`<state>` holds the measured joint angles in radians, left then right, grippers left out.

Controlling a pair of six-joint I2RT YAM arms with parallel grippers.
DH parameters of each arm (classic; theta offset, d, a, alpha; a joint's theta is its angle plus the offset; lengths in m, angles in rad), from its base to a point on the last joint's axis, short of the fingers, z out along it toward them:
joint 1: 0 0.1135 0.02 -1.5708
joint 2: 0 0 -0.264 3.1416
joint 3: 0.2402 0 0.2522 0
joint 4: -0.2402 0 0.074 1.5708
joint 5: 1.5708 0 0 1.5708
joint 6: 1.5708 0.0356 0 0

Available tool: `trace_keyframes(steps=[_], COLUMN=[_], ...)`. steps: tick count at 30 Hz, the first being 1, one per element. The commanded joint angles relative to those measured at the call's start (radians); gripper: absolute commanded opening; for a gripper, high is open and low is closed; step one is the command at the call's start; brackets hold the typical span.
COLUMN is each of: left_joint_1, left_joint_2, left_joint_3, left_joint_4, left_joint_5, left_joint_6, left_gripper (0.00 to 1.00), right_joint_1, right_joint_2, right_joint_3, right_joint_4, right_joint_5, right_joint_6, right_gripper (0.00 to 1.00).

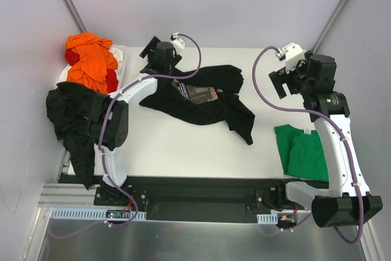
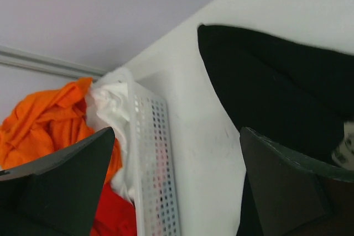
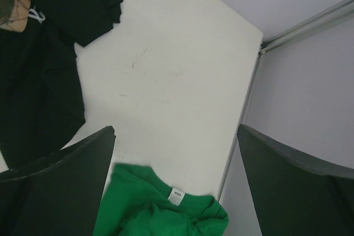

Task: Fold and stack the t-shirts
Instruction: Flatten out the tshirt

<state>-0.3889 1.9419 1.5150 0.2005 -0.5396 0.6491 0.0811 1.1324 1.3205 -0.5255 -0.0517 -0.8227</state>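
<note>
Orange soft cloth t-shirt heaps over a red t-shirt in the white perforated plastic basket at the counter's far left, with a plain black t-shirt draped off the edge beside it. The left end effector, spread wide and empty, hangs over the far left edge of the crumpled black t-shirt with a rectangular print mid-counter. The right end effector, likewise released, hovers above bare counter, with the bright green t-shirt lying nearer the arm bases.
</note>
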Motion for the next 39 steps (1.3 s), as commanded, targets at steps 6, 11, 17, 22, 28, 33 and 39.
trace_keyframes(steps=[6, 11, 17, 22, 28, 33, 39], left_joint_1=[-0.028, -0.091, -0.134, -0.079, -0.004, 0.041, 0.076], left_joint_2=[-0.369, -0.526, -0.676, -0.607, -0.496, -0.367, -0.278], left_joint_3=[-0.419, -0.619, -0.759, -0.777, -0.711, -0.604, -0.532], left_joint_4=[-0.070, -0.078, -0.133, -0.130, -0.156, -0.225, -0.265], left_joint_5=[0.101, 0.115, 0.176, 0.233, 0.392, 0.489, 0.537], left_joint_6=[0.006, 0.073, 0.066, 0.080, 0.087, 0.092, 0.086], left_gripper=[0.89, 0.82, 0.83, 0.75, 0.75, 0.70, 0.67], right_joint_1=[0.115, 0.236, 0.282, 0.309, 0.315, 0.324, 0.327], right_joint_2=[0.010, 0.030, 0.159, 0.254, 0.311, 0.328, 0.343], right_joint_3=[-0.105, -0.231, -0.288, -0.316, -0.308, -0.296, -0.299], right_joint_4=[-0.198, -0.202, -0.194, -0.137, -0.107, -0.105, -0.107], right_joint_5=[-0.076, 0.003, -0.001, 0.033, 0.044, 0.046, 0.046], right_joint_6=[-0.015, -0.013, 0.014, 0.017, 0.022, 0.022, 0.017], right_gripper=[0.96, 0.98, 0.99, 0.96, 0.96, 0.96, 0.96])
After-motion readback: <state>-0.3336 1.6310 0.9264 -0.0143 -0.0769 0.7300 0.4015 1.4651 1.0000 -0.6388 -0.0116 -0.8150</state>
